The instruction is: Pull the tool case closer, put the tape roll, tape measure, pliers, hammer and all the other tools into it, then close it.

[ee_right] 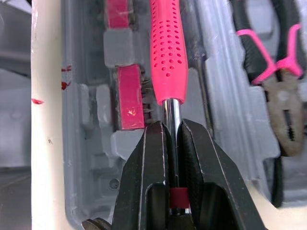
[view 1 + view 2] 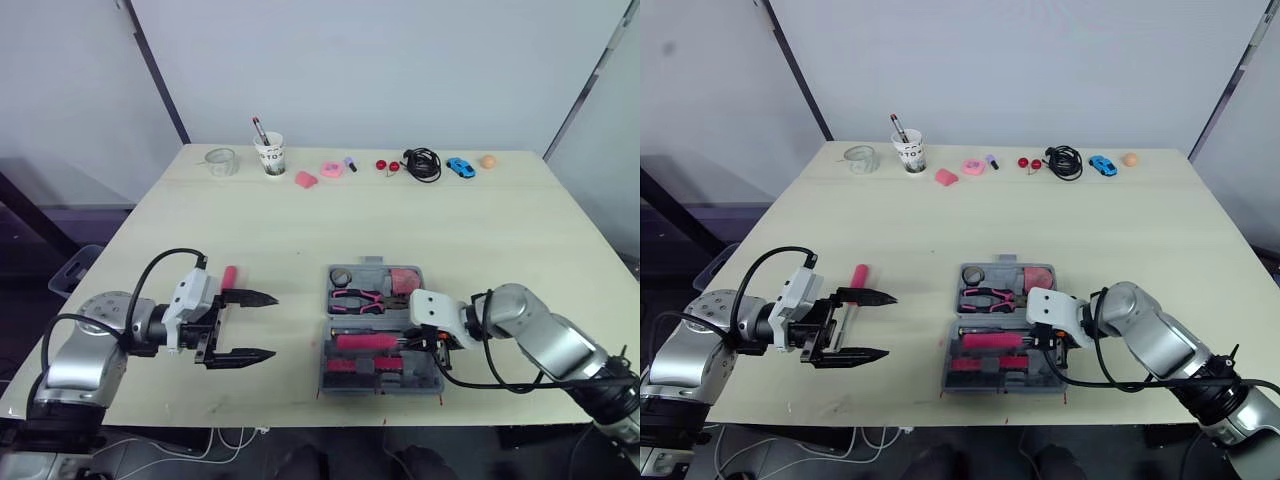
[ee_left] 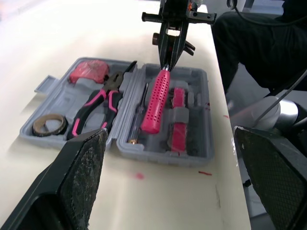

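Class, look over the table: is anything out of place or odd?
Yes: a small pink item lies loose on the table beside the left gripper, apart from the open tool case. It looks like a tool not yet packed.

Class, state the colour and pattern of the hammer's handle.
The hammer has a bright pink handle dotted with small holes; clearest in the right wrist view.

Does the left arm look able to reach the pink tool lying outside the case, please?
Probably yes: the left gripper is open, and the pink tool lies close beside it with nothing between.
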Available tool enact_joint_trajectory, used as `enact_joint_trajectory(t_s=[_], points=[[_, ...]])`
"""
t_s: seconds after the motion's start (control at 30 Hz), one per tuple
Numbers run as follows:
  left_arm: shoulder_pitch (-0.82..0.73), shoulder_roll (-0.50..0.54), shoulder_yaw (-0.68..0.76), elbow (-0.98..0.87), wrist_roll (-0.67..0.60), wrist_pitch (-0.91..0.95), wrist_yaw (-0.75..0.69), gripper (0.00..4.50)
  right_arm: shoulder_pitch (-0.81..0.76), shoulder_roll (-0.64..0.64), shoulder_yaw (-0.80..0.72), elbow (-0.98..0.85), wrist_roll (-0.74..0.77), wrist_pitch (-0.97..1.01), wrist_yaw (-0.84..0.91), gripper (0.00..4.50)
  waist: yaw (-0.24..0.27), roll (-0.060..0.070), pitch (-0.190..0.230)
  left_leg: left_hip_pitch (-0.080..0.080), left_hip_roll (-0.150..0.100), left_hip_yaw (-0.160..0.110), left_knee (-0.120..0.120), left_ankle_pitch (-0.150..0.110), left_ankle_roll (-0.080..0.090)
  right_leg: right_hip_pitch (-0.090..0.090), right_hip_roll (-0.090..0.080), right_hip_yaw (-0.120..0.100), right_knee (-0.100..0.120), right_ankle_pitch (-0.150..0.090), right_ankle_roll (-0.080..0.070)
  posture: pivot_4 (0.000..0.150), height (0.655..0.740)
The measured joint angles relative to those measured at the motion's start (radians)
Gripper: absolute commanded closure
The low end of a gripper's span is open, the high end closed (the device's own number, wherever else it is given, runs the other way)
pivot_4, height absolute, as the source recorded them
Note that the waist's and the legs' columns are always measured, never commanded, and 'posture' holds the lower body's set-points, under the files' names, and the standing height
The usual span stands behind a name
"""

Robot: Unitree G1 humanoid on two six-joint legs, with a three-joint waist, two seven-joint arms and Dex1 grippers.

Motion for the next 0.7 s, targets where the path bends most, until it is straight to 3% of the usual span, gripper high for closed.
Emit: enact_joint_trajectory(t_s=[0.7], points=[[-0.042,-0.003,-0.050,0.025,0.023,-0.058,-0.015,0.00,-0.020,0.094,0.035,0.083,-0.107,-0.078,0.028,4.43,-0.005,0.000,0.000,0.000,0.000,0.000,0.000,0.000,0.000,0.000,0.000,0.000,0.001,0.000,0.000,0.150,0.7400]])
